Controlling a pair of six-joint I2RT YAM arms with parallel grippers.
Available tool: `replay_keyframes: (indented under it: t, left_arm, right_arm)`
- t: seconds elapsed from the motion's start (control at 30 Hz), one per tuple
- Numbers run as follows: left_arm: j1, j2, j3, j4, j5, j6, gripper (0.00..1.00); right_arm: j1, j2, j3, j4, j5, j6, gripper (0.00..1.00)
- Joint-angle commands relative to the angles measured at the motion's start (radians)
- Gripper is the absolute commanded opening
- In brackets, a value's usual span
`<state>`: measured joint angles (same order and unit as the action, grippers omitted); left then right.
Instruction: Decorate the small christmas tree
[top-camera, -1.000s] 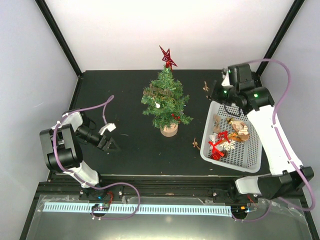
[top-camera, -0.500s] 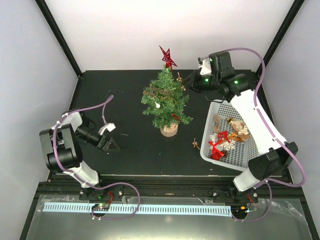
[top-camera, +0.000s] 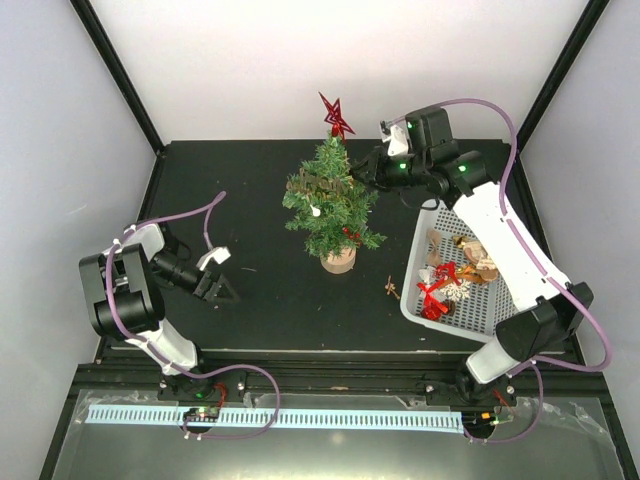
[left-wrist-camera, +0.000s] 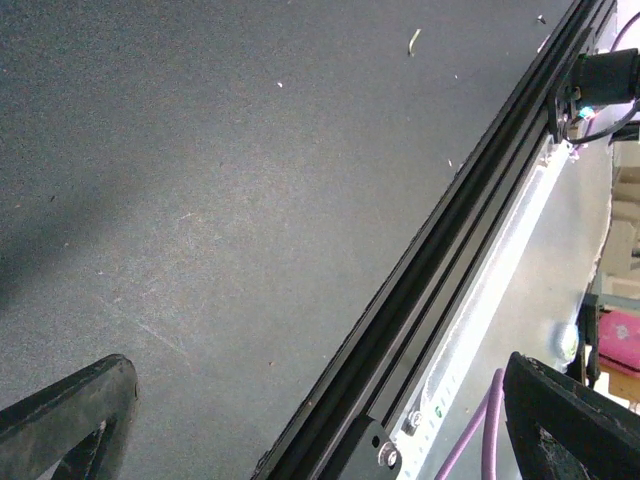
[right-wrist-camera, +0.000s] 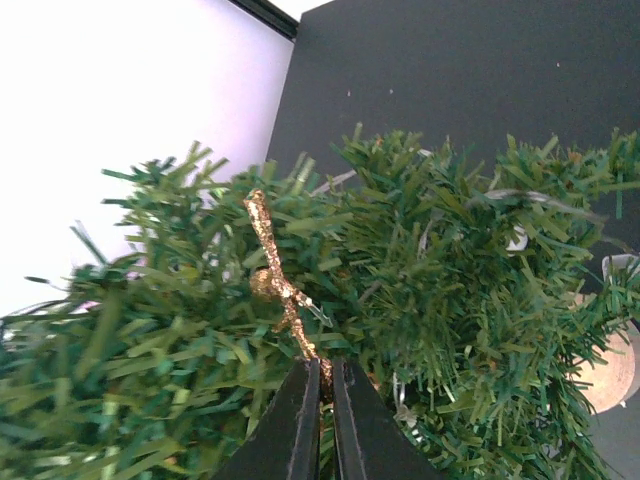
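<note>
Found the right gripper (right-wrist-camera: 322, 378) pinched tight on the lower end of a gold glitter ornament (right-wrist-camera: 278, 280), jaws almost meeting around the stem. Noted the ornament's upper part lying in among the needles of the small christmas tree (right-wrist-camera: 440, 290). From the overhead view, placed that gripper (top-camera: 372, 170) against the tree's upper right side. Located the tree (top-camera: 330, 205) upright near the middle of the black table (top-camera: 250, 180), standing on a round wooden base (top-camera: 338, 261), with a red star (top-camera: 335, 113) at the tip and other trimmings in the branches. Recorded a white basket (top-camera: 500, 305) of ornaments near the tree's right. Recorded also one small brown ornament (top-camera: 392, 288) loose on the table just beside the basket's left edge. Found the left gripper (top-camera: 218, 285) low over the table, well left of the tree, fingers (left-wrist-camera: 80, 395) spread wide apart.
</note>
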<state>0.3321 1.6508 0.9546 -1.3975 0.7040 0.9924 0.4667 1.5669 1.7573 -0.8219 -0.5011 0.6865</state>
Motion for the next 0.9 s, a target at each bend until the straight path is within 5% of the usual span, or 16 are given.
replay_keyframes:
  t: [0.0, 0.87]
  left_arm:
    - [0.007, 0.015, 0.021, -0.018, 0.026, 0.026, 0.99]
    - [0.030, 0.018, 0.022, -0.024, 0.031, 0.037, 0.99]
  right_arm:
    - [0.003, -0.018, -0.033, 0.027, -0.018, 0.000, 0.07]
    - [0.004, 0.068, 0.034, -0.031, 0.020, -0.031, 0.07]
